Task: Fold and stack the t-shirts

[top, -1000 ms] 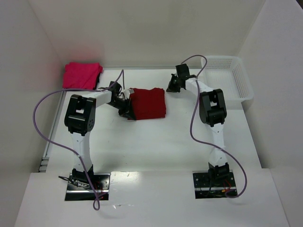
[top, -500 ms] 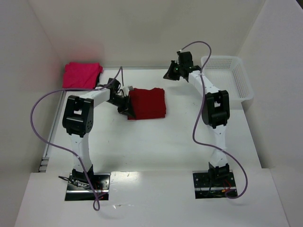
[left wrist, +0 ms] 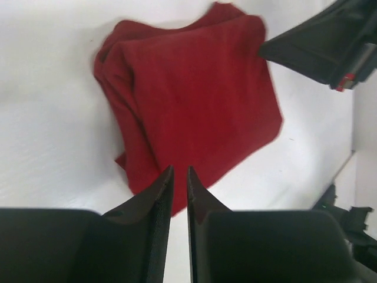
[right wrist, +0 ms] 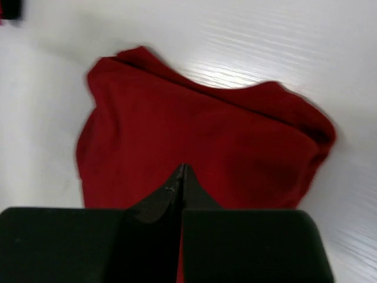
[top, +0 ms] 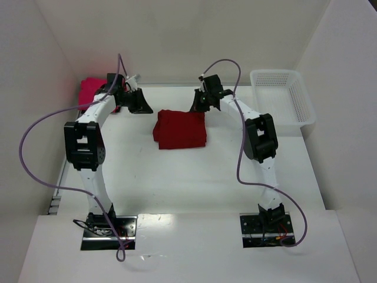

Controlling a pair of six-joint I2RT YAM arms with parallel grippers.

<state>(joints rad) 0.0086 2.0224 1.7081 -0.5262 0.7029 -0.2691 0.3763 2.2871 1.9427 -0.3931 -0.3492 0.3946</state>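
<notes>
Plainly, the dark crimson t-shirt (top: pixel 181 131) lay folded into a rough square near the middle of the white table (top: pixel 177 177), with its layered edges showing along one side in the left wrist view and a slightly bunched corner in the right wrist view. The magenta-pink t-shirt (top: pixel 90 92) sat well apart from it in the far left corner, partly hidden behind the left arm, so the two were not stacked. The left gripper (top: pixel 141 106) was between the two shirts, off the crimson one's far left corner and clear of the cloth in the overhead view. Its own camera showed the fingers (left wrist: pixel 162 188) parted by only a narrow slit, with nothing between them. The right gripper (top: pixel 197 105) was at the crimson shirt's far right corner, pointing down toward the back edge. From above I could not tell whether it touched the cloth. Its wrist camera showed the two fingers (right wrist: pixel 171 194) pressed flat together with nothing pinched, and the red cloth filled the view beyond their tips. In the left wrist view the right gripper appeared as a dark shape just beyond the shirt's far corner. The white mesh basket (top: pixel 274 72) stood at the far right of the table, well apart from both shirts.
</notes>
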